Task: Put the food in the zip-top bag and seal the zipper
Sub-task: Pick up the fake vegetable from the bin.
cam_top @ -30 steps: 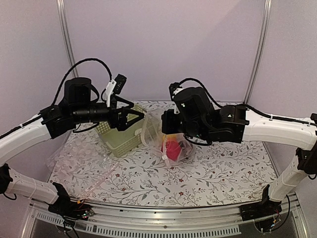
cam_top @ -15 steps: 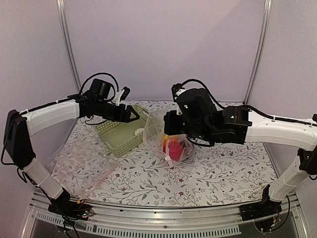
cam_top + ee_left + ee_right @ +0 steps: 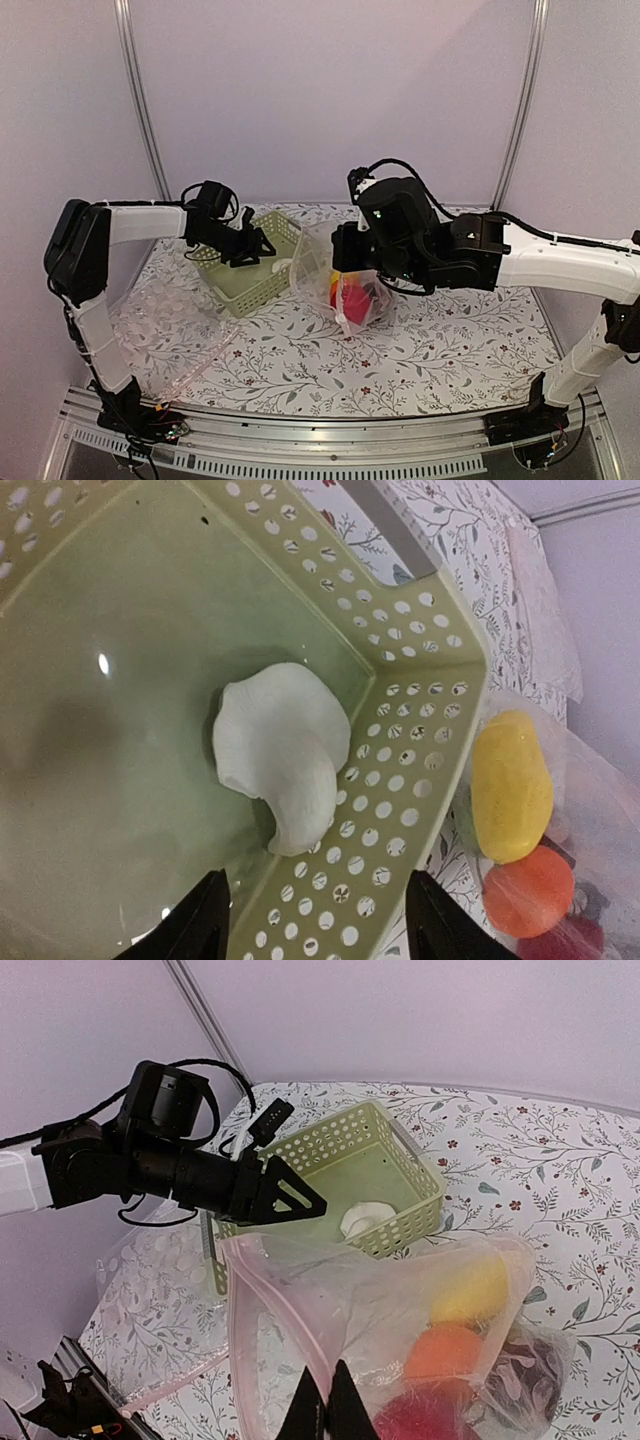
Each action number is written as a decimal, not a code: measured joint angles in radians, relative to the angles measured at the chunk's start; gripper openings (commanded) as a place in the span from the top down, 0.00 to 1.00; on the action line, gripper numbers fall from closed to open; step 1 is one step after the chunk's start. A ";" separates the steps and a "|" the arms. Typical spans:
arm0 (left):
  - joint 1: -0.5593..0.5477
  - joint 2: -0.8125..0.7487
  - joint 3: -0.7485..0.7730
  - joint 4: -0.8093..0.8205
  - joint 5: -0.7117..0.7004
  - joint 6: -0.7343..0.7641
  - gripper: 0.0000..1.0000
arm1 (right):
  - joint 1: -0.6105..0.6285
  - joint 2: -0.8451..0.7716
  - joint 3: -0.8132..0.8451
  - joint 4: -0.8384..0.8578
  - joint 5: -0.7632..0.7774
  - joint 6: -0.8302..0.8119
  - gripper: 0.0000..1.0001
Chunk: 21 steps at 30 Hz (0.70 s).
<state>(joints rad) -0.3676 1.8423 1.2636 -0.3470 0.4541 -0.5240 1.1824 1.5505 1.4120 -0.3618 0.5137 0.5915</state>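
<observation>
The white food (image 3: 280, 750) lies inside the light green basket (image 3: 400, 780), by its perforated wall. My left gripper (image 3: 320, 920) is open and empty just above it, jaws wide apart. It also shows over the basket in the top view (image 3: 262, 250). My right gripper (image 3: 328, 1400) is shut on the zip-top bag (image 3: 400, 1300) at its pink zipper strip (image 3: 240, 1310), holding the mouth up. Inside the bag are the yellow (image 3: 470, 1285), orange (image 3: 450, 1350), red (image 3: 415, 1415) and dark maroon (image 3: 525, 1370) pieces. I cannot make out the green piece or the slider.
The basket (image 3: 245, 280) stands at the back left, touching the held bag (image 3: 335, 275). A second clear plastic bag (image 3: 165, 325) lies flat on the flowered table at the front left. Metal posts rise at the back corners.
My left arm has swung from high near the camera down and back, bringing its open gripper over the basket. My right gripper has kept hold of the bag in place.
</observation>
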 measured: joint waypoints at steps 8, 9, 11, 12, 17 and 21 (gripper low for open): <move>0.019 0.120 0.068 0.016 -0.021 -0.052 0.42 | 0.000 -0.002 -0.003 0.000 0.000 0.011 1.00; 0.019 0.132 0.077 0.017 -0.024 -0.053 0.42 | 0.000 -0.003 -0.006 0.000 0.000 0.013 1.00; 0.019 0.153 0.089 0.021 -0.028 -0.054 0.43 | 0.000 -0.006 -0.009 0.001 0.000 0.016 1.00; 0.019 0.163 0.092 0.021 -0.030 -0.054 0.43 | 0.000 -0.007 -0.009 0.000 0.000 0.017 1.00; 0.019 0.200 0.095 0.020 -0.036 -0.054 0.43 | 0.000 -0.007 -0.009 0.001 0.000 0.018 1.00; 0.019 0.223 0.105 0.019 -0.035 -0.053 0.44 | 0.000 -0.007 -0.009 0.001 0.000 0.018 1.00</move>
<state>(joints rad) -0.3485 2.0651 1.3689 -0.3275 0.4191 -0.5774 1.1824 1.5433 1.4029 -0.3607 0.5133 0.6094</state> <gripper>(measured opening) 0.565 0.006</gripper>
